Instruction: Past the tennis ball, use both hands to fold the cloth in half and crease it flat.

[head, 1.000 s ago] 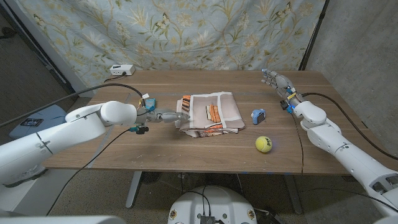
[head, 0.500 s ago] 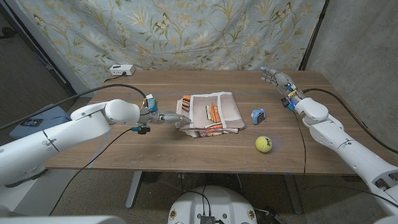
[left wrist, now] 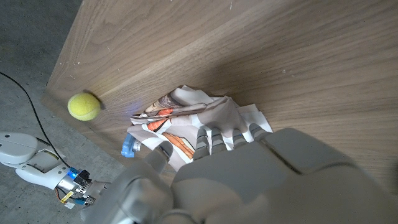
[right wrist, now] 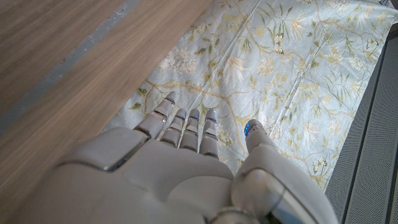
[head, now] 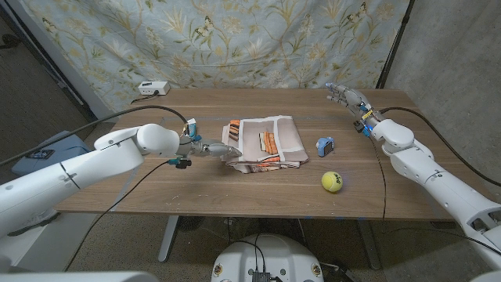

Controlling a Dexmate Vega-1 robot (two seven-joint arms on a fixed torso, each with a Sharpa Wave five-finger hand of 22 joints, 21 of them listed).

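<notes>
The patterned cloth (head: 264, 142) lies folded in a bunched rectangle at the table's middle, beyond the yellow tennis ball (head: 332, 182). My left hand (head: 210, 147) reaches in from the left, its outstretched fingers touching the cloth's left edge without gripping it. In the left wrist view the left hand (left wrist: 249, 180) points its fingers at the crumpled cloth (left wrist: 193, 118), with the tennis ball (left wrist: 84, 106) past it. My right hand (head: 344, 96) hovers at the table's far right corner, fingers spread, holding nothing. The right wrist view has that hand (right wrist: 186, 168) stretched out past the table edge toward the backdrop.
A small blue object (head: 325, 146) sits between the cloth and the ball. A white box (head: 153, 88) with a cable stands at the back left of the table (head: 188, 192). The floral backdrop (head: 235, 39) hangs close behind.
My right hand has drifted slightly back and to the left. The left arm has shifted a little right, its fingers staying at the cloth's left edge.
</notes>
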